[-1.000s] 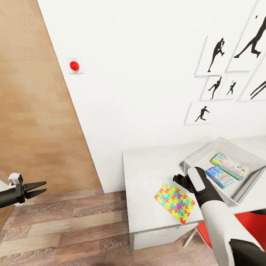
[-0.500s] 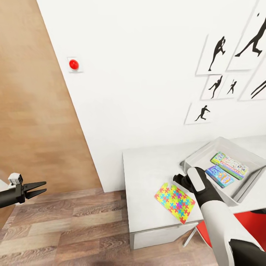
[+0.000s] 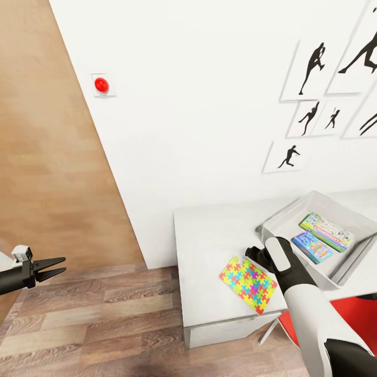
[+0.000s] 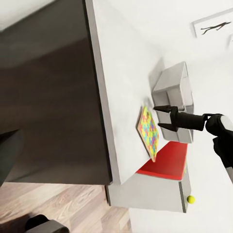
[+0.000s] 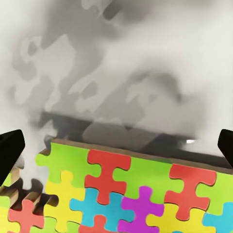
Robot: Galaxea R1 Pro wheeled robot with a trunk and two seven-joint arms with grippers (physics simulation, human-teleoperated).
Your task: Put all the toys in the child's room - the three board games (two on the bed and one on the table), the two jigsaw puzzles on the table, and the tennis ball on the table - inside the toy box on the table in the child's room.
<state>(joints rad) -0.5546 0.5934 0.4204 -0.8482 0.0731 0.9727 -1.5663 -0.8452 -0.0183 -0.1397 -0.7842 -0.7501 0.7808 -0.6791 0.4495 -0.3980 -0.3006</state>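
jigsaw puzzle (image 3: 247,286) flat (corner toward table (image 3: 209,246) edge)

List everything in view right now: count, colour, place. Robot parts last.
jigsaw puzzle: 1, multicolour, flat on the table near its front edge
board games: 2, a blue one and a green-edged multicolour one, side by side inside the toy box
toy box: 1, light grey, on the table beside the wall
tennis ball: 1, yellow-green, seen from the left wrist camera, near the far end of the table
table: 1, pale grey top, against the white wall
red button: 1, on a white wall plate
posters: several, black silhouettes on white, on the wall above the table
red seat: 1, under the table
left gripper: open, over the floor
right gripper: open, above the puzzle's far edge
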